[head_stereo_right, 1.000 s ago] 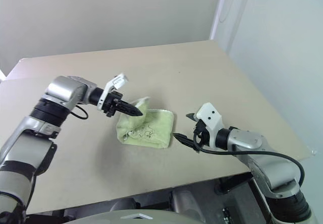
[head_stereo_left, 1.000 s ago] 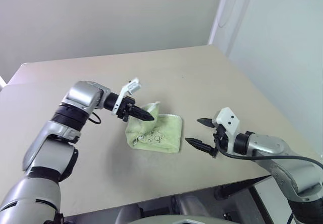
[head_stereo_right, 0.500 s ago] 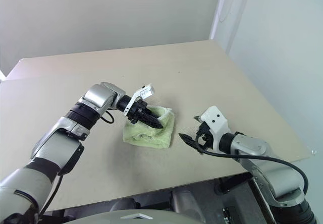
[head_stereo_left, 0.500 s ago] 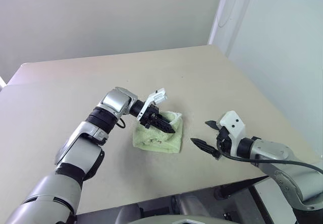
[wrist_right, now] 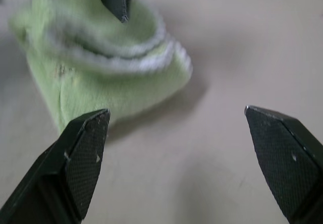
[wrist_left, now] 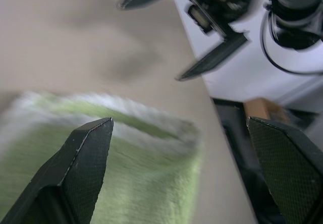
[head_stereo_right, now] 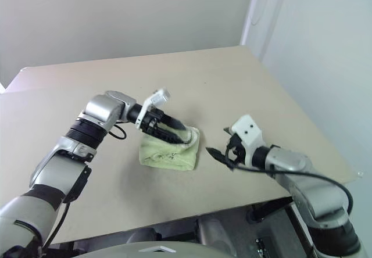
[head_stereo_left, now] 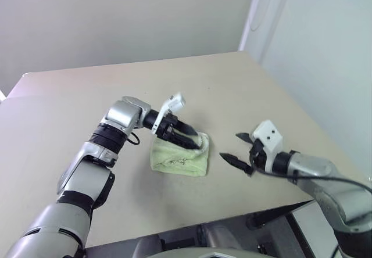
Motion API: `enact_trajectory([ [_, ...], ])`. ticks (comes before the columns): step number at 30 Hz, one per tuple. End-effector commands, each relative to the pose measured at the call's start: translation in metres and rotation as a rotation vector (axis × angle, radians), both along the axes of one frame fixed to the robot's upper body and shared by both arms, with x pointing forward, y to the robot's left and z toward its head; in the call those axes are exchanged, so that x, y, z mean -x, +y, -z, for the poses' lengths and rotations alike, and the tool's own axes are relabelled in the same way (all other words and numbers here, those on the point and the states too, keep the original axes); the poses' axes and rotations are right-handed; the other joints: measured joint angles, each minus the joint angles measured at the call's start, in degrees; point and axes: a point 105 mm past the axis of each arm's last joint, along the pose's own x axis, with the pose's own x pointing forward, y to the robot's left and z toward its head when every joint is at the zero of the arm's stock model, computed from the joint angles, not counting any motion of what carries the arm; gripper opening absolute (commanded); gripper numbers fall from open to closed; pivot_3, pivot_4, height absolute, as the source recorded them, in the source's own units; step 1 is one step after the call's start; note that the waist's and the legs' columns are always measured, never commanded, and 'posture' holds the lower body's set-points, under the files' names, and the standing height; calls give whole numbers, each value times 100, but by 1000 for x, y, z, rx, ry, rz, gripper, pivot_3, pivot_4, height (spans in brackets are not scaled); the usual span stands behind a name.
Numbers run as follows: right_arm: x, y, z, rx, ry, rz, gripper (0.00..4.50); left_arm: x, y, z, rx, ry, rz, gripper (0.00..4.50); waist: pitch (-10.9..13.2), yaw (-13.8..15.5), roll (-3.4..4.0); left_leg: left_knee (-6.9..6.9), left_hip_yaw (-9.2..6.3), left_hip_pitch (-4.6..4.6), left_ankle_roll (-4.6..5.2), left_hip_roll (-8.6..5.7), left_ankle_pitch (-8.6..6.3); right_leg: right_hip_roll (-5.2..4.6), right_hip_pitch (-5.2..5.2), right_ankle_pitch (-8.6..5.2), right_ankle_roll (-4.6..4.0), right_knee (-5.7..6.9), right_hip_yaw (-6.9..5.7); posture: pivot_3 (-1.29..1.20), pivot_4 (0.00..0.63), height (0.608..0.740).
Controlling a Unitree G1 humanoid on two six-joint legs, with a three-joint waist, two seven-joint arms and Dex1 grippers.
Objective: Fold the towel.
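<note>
towel: folded on table, right under left gripper's tips
left gripper: fingers spread, nothing pinched
right gripper: spread wide, empty, towel just beside it

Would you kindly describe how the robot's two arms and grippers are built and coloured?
Both arms are silver-grey metal with black joint rings and thin black cables. The left gripper and right gripper each have two black pointed fingers with textured pads, behind a white camera block.

A bare indoor test room, much like a lab: a plain beige surface stands against blank pale walls, with a white vertical trim strip at the corner.
</note>
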Motion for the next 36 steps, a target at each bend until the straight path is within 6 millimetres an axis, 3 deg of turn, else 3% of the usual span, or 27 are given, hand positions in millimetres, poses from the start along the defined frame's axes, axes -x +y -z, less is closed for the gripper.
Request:
enact_trajectory([
  [1, -9, 9, -21, -94, -23, -22, 4500, -21, 28, -27, -22, -260, -82, 4480, -4, 1, 6, -3, -4, 2, 0, 2, 0, 3, 1, 1, -2, 2, -1, 0, 0, 712],
  [5, -23, 35, -27, -171, 14, -65, 4500, -25, 64, -21, -118, -340, -130, 4480, -5, 32, 19, -10, -4, 6, 1, 10, 0, 10, 4, 1, -4, 2, -4, 0, 0, 712],
  [8, -31, 55, -23, -170, 28, -97, 4500, -21, 86, -3, -231, -406, -129, 4480, -5, 49, 21, -8, 0, -2, 1, 10, 0, 7, -2, 2, -5, 0, -1, 0, 0, 712],
  [15, -39, 81, -1, -191, 113, -141, 4500, 3, 78, 24, -195, -327, -106, 4480, -6, 126, 19, 3, -4, -15, 1, 4, 0, -10, -24, 16, 14, -7, -12, 0, 0, 712],
  [18, -39, 83, 17, -150, 151, -141, 4500, 6, 69, 37, -202, -335, -113, 4480, -7, 122, 19, 4, -3, -16, 1, 0, 0, -16, -19, 14, 17, -6, -11, 0, 0, 712],
  [24, -15, 83, 67, 37, 226, -186, 4500, 21, 52, 74, -234, -282, -86, 4480, -7, 62, 20, -1, -5, -12, 2, 1, 0, -9, -2, 8, 25, 2, -11, 0, 0, 712],
  [27, -17, 79, 85, 103, 235, -140, 4500, 31, 49, 87, -246, -239, -64, 4480, -11, 38, 19, 1, -2, -5, 1, 1, 0, -5, 0, 9, 22, 6, -6, 0, 0, 712],
  [30, -24, 72, 92, 166, 202, -105, 4500, 39, 54, 101, -294, -238, -29, 4480, -19, 51, 21, 1, -6, 17, 1, 2, 0, -3, 26, -1, 2, 5, -7, 0, 0, 712],
  [36, -26, 67, 88, 172, 183, -108, 4500, 27, 53, 101, -286, -258, -78, 4480, -25, 55, 13, 0, -4, 81, 1, 2, 0, -6, 93, -4, 3, -6, -7, 0, 0, 712],
])
